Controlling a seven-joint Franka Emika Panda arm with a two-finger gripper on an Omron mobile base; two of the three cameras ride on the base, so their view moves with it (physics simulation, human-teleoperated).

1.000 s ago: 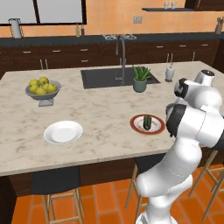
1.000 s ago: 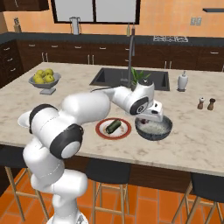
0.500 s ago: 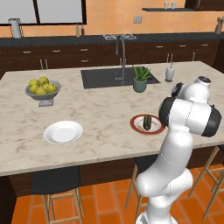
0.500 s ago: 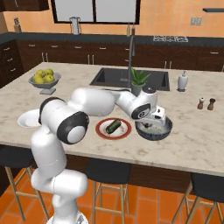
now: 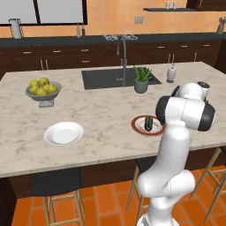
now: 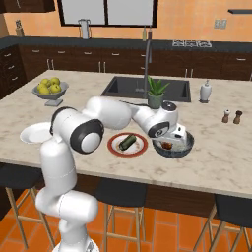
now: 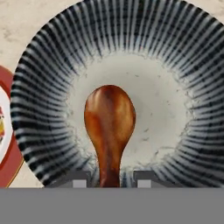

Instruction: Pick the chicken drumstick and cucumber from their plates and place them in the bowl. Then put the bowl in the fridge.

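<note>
On the counter [image 6: 221, 162], near its front edge, the bowl [image 6: 173, 145] now cradles the chicken drumstick [image 7: 109, 120], whose bone end the claw [image 7: 109, 178] is just releasing, fingers parting slightly, leaving the cucumber [image 6: 127, 142] on its red-rimmed plate [image 6: 114, 147] next.

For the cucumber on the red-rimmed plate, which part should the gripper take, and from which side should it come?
Probably best to grip the cucumber at its middle, coming straight down from above. It lies flat on the red-rimmed plate, a short cylinder pointing diagonally in the right base view, so the fingers should close across its width, not along its length. The bowl stands close on one side, which leaves little room for a sideways approach.
</note>
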